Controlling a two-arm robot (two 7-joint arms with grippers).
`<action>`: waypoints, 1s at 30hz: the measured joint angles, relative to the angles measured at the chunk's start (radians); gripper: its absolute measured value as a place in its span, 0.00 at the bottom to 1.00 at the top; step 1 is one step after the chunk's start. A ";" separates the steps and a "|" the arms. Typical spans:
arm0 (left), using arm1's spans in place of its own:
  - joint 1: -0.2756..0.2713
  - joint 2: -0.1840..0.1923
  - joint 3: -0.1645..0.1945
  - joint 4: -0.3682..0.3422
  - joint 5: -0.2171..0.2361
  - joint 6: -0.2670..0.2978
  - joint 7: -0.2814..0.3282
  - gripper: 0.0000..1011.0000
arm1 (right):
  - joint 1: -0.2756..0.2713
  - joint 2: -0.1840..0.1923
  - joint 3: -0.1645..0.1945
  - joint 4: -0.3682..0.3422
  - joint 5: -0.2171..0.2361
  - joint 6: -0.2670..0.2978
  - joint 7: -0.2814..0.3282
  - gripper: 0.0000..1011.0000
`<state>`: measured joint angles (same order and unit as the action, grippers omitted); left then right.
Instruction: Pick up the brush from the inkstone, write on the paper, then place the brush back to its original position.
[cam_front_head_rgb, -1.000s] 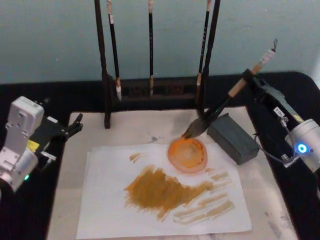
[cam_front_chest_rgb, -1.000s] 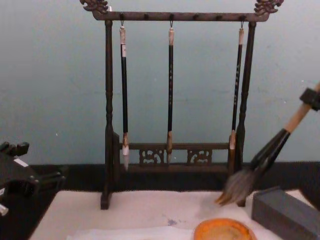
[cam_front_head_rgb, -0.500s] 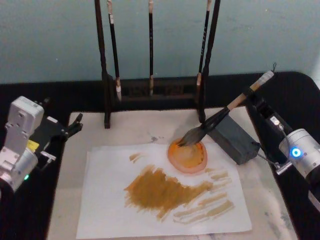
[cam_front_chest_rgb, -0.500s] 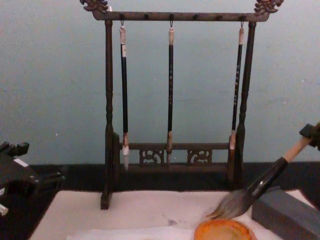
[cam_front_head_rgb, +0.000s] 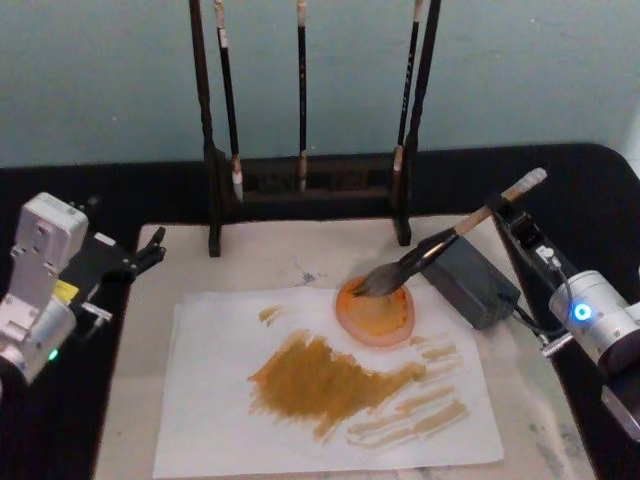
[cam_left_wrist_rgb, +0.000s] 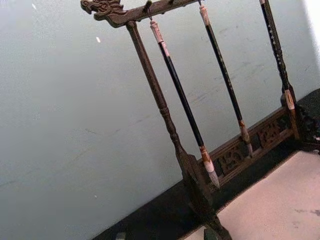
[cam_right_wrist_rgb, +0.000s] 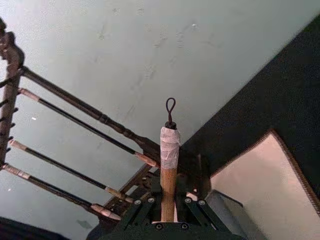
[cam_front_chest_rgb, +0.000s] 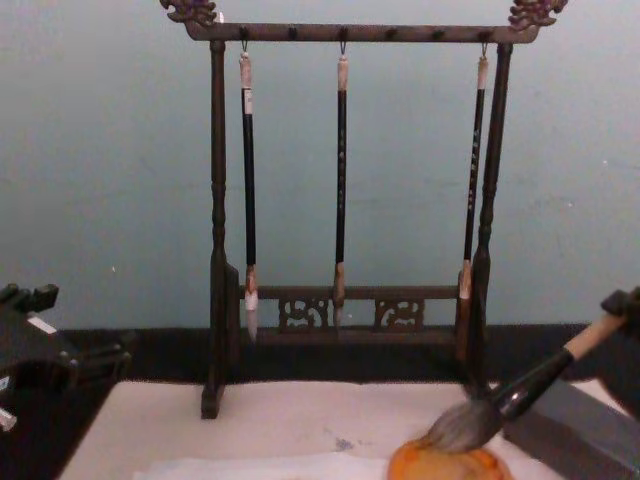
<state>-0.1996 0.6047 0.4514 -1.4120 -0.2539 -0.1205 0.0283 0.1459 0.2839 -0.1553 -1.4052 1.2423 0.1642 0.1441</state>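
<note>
Right claw (cam_front_head_rgb: 505, 212) is clamped on the upper handle of the brush (cam_front_head_rgb: 440, 243). The right wrist view shows the tan shaft pinched between its fingers, with the white-wrapped end and loop standing clear past them.

From that grip the brush slopes down and to the claw's left. Its long axis runs mostly sideways across the robot, with the tuft as the low end and the wrapped end high. The black ferrule passes just above or on the far end of the grey block (cam_front_head_rgb: 470, 285), which sits below and slightly left of the claw; I cannot tell whether they touch. Further left, the tuft lies on the far rim of the orange dish (cam_front_head_rgb: 380, 328).

The dish stands on the paper (cam_front_head_rgb: 210, 400), which spreads leftward and toward the robot from the claw. The paper already carries broad ochre strokes (cam_front_head_rgb: 320, 385), so I judge the writing done and the return of the brush under way.

If the brush's place is propped across block and dish, the coming move is a short lowering along this slant and then a release. The handle must be resting on the block first, or it may roll off. Behind the dish, well beyond the claw's reach line, stands the rack (cam_front_head_rgb: 300, 180).

Left claw (cam_front_head_rgb: 153, 250) is parked far to the left at the mat's (cam_front_head_rgb: 260, 255) edge, so the right one is plainly the nearer.
</note>
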 joint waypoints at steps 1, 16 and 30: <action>0.000 0.000 0.000 0.000 0.000 0.000 0.000 1.00 | 0.000 -0.002 -0.002 0.004 0.005 -0.005 -0.005 0.16; 0.000 0.000 0.000 0.000 0.000 0.000 0.000 1.00 | 0.001 -0.012 -0.021 0.026 0.038 -0.058 -0.052 0.16; 0.000 0.000 0.000 0.000 0.000 0.000 0.000 1.00 | 0.001 0.009 -0.053 0.026 0.069 -0.071 -0.064 0.16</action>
<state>-0.1995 0.6047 0.4514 -1.4120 -0.2539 -0.1205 0.0283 0.1474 0.2926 -0.2086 -1.3792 1.3114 0.0927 0.0802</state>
